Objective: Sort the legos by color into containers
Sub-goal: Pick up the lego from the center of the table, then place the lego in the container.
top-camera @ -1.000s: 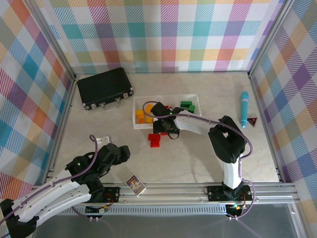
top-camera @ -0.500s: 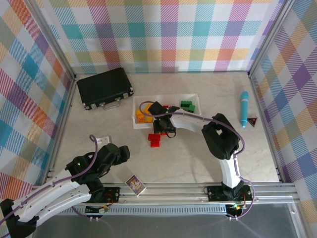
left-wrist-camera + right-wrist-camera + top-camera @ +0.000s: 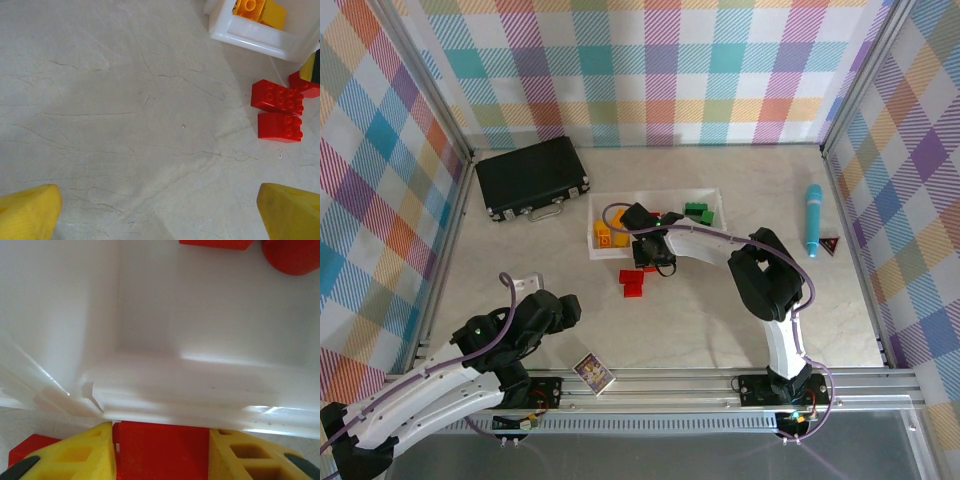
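Red brick (image 3: pixel 162 452), clamped in the right gripper (image 3: pixel 162 450), is best lifted clear of the tray rim (image 3: pixel 200 390) before release beside the red pieces (image 3: pixel 292 255); the left gripper (image 3: pixel 160 210) is spread wide, empty.

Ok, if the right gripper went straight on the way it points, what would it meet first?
Probably the table top, just under the red brick held in the right gripper, though depth is hard to judge.
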You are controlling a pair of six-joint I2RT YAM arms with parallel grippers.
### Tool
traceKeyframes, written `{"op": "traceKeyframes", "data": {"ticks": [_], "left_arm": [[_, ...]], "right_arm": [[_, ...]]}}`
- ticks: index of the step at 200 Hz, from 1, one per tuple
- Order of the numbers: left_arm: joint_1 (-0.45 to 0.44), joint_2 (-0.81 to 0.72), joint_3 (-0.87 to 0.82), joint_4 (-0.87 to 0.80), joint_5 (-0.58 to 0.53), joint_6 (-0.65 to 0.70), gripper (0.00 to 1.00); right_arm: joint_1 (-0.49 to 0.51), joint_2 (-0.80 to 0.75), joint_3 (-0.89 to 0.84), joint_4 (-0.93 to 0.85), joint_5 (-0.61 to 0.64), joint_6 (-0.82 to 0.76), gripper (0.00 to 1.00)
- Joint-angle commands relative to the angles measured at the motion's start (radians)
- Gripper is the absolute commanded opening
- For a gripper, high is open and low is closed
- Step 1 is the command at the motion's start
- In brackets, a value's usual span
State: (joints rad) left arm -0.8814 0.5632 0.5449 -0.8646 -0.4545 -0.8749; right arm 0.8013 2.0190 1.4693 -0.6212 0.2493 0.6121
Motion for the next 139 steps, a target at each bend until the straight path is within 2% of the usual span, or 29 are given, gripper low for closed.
{"op": "traceKeyframes", "data": {"ticks": [1, 72, 98, 139], "left_arm": [[0.006, -0.009, 0.003, -0.034, -0.019, -0.002, 1.0], [0.007, 0.001, 0.003, -0.012, -0.014, -0.003, 1.0], [0.007, 0.013, 0.0, 0.004, -0.007, -0.004, 1.0], [0.007, 0.017, 0.01, -0.02, -0.009, -0.005, 1.0]], "right_arm": [[-0.012, -0.029, -0.01, -0.037, 0.012, -0.009, 0.33], [-0.017, -0.224, 0.041, -0.105, 0.041, -0.096, 0.29], [-0.051, -0.201, 0.128, -0.114, 0.039, -0.15, 0.29], [-0.126, -0.081, 0.272, -0.111, -0.004, -0.206, 0.27]]}}
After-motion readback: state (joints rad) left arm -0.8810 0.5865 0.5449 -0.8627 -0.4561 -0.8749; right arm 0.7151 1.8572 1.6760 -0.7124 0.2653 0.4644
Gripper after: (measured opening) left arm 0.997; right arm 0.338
